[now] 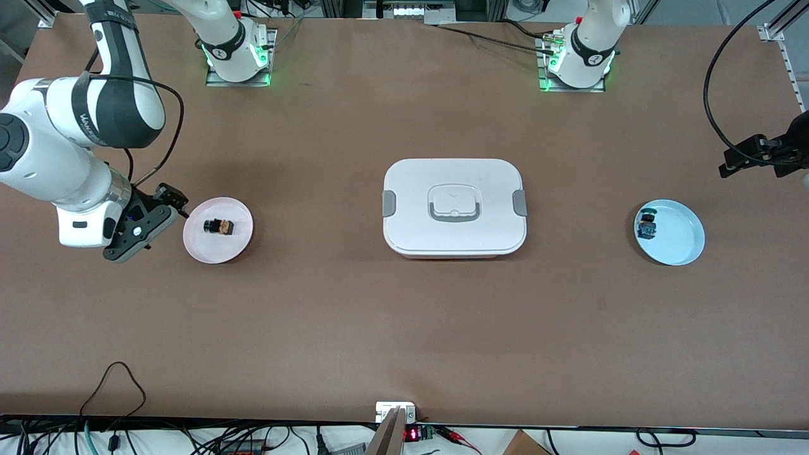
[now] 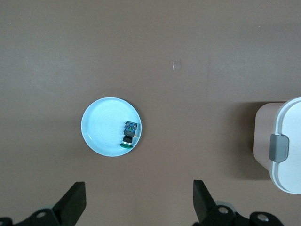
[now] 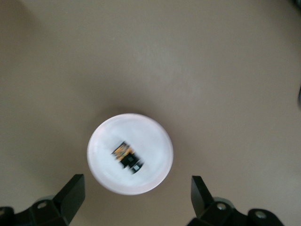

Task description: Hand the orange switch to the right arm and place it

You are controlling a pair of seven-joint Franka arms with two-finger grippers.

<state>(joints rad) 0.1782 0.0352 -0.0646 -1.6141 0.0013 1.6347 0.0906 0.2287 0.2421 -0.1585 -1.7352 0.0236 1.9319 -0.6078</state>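
Note:
The orange switch (image 1: 218,226) lies on its side on a pink plate (image 1: 202,245) toward the right arm's end of the table. It also shows in the right wrist view (image 3: 126,156) on the plate (image 3: 151,140). My right gripper (image 1: 148,224) hangs open and empty over the bare table just beside that plate, and its wrist view shows it open (image 3: 134,197). My left gripper (image 1: 752,155) is open and empty (image 2: 138,202), up over the table at the left arm's end, beside a light blue plate (image 1: 681,245).
The light blue plate (image 2: 101,121) holds a similar black part with a green-and-blue body (image 1: 646,225), also seen in the left wrist view (image 2: 129,134). A white lidded box with grey latches (image 1: 454,207) stands mid-table, its end showing in the left wrist view (image 2: 284,146).

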